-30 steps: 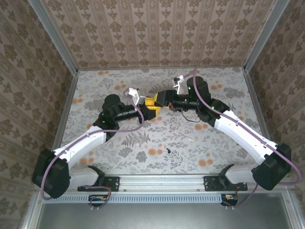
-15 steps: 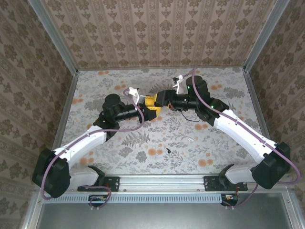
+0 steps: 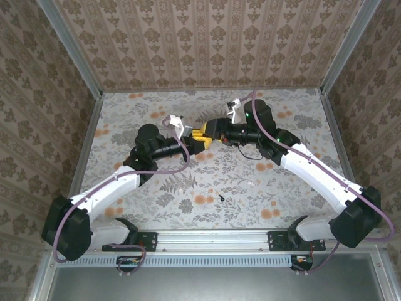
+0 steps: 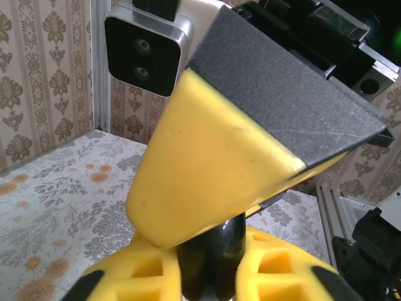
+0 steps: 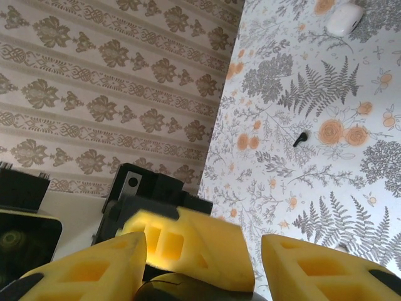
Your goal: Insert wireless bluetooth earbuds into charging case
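Change: left claw (image 4: 210, 257) has just snapped shut after standing part open a moment ago. The arms have barely shifted, both still meeting above mid-table (image 3: 156, 188). In my left wrist view a dark glossy piece (image 4: 210, 269) sits pinched between the yellow fingers. I read it as the charging case, not certain, since most of it is covered. If so, the case is secured and the next step is carrying a bud to it. Right claw (image 5: 200, 251) stands about half open, unchanged, straddling a left finger. It seems to grip the same dark piece, a rounded shape at the bottom edge of that view, cut off, so I can't name it for certain. The big yellow right finger (image 4: 207, 175) blocks most of the left wrist view, so the left fingertips and the exact contact are hidden. From above, the two claws overlap into one yellow-black blob and I can't separate the jaws there. Stem earbud (image 3: 222, 198) lies loose on the near side of the table, right of centre, well apart from both claws. A small white object lies on the floral table at the top right of the right wrist view, beyond that bud, far from the claws. Pale speck (image 3: 249, 183) lies just right of and slightly beyond the bud; it is not the case.
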{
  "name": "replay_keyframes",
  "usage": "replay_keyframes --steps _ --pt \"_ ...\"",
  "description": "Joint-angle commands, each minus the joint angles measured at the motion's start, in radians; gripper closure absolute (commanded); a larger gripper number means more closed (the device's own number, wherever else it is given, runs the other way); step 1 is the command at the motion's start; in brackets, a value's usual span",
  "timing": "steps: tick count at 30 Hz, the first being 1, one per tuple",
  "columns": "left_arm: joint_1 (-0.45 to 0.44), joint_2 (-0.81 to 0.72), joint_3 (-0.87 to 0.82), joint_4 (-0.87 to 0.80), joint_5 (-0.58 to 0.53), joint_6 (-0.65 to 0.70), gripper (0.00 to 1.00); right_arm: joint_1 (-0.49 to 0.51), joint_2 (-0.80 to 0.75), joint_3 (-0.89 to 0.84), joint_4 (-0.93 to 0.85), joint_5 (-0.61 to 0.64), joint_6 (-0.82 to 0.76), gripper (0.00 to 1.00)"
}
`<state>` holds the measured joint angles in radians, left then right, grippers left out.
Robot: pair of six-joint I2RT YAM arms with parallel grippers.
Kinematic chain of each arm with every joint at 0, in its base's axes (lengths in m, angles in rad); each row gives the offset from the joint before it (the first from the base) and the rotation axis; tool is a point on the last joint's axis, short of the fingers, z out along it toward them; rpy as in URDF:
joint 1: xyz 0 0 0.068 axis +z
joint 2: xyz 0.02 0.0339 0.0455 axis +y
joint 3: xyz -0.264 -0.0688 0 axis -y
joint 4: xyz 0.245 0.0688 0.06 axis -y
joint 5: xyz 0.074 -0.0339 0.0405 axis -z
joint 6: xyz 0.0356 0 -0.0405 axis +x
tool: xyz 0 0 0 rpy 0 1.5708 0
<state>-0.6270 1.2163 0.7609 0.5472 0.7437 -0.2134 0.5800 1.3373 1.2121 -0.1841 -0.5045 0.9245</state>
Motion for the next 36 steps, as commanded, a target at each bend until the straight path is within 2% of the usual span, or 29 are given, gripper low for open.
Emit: replay_keyframes --steps 1,3,5,9,13,19,25,31,36 --pt "0.006 -0.019 0.011 0.037 -0.009 -0.012 1.0 0.009 0.0 0.01 -0.01 -0.043 -0.015 0.53" --pt "0.009 -0.03 -0.001 0.039 -0.024 -0.021 1.0 0.008 -0.026 -0.002 0.009 -0.026 -0.023 0.41" --pt "0.02 -0.045 -0.023 0.058 -0.037 -0.05 1.0 0.003 -0.075 -0.022 0.043 0.008 -0.039 0.35" --pt "0.065 -0.068 -0.096 0.184 -0.027 -0.176 1.0 -0.008 -0.177 -0.066 0.096 0.06 -0.099 0.28" --pt "0.1 -0.067 -0.146 0.334 -0.003 -0.33 1.0 -0.009 -0.207 -0.112 0.163 0.048 -0.092 0.29" --pt "0.105 -0.064 -0.14 0.423 0.047 -0.469 1.0 0.013 -0.156 -0.121 0.24 -0.034 -0.06 0.34" --pt "0.104 -0.088 -0.142 0.429 0.066 -0.521 1.0 0.026 -0.11 -0.105 0.24 -0.038 -0.067 0.34" --pt "0.102 -0.097 -0.141 0.424 0.078 -0.532 1.0 0.026 -0.044 -0.048 0.25 -0.086 -0.059 0.35" --pt "0.099 -0.101 -0.138 0.426 0.09 -0.526 1.0 0.023 -0.011 -0.036 0.233 -0.068 -0.044 0.38"
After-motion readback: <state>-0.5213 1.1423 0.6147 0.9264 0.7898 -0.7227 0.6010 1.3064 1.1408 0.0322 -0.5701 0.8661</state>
